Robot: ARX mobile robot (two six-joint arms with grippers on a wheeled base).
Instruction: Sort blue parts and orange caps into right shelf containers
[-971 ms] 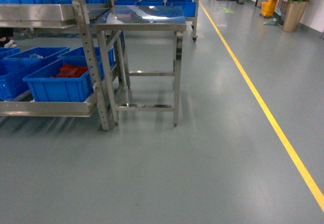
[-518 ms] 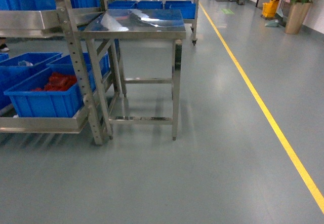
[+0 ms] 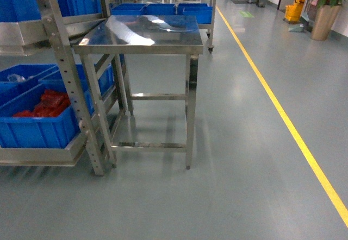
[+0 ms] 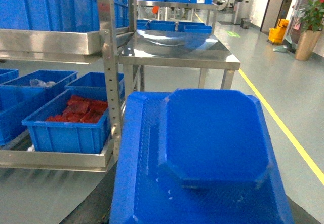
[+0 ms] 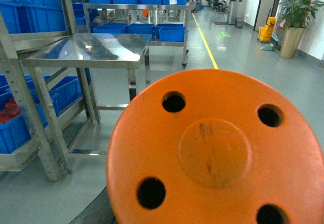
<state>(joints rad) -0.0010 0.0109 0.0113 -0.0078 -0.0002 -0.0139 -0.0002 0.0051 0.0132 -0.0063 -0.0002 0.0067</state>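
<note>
Steel table (image 3: 142,31) larger, lower in head frame than earlier; shelf bin (image 3: 38,126) shifted left. Blue part (image 4: 212,138) fills left wrist view, orange cap (image 5: 217,148) right; grippers barely seen, both likely holding.

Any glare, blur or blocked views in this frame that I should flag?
Head view: sharp, with ceiling-light glare on the steel table top. Left wrist view: a blue part fills the lower frame, close and slightly soft. Right wrist view: an orange cap blocks most of the frame; the background stays clear. Only dark edges of the grippers show.
</note>
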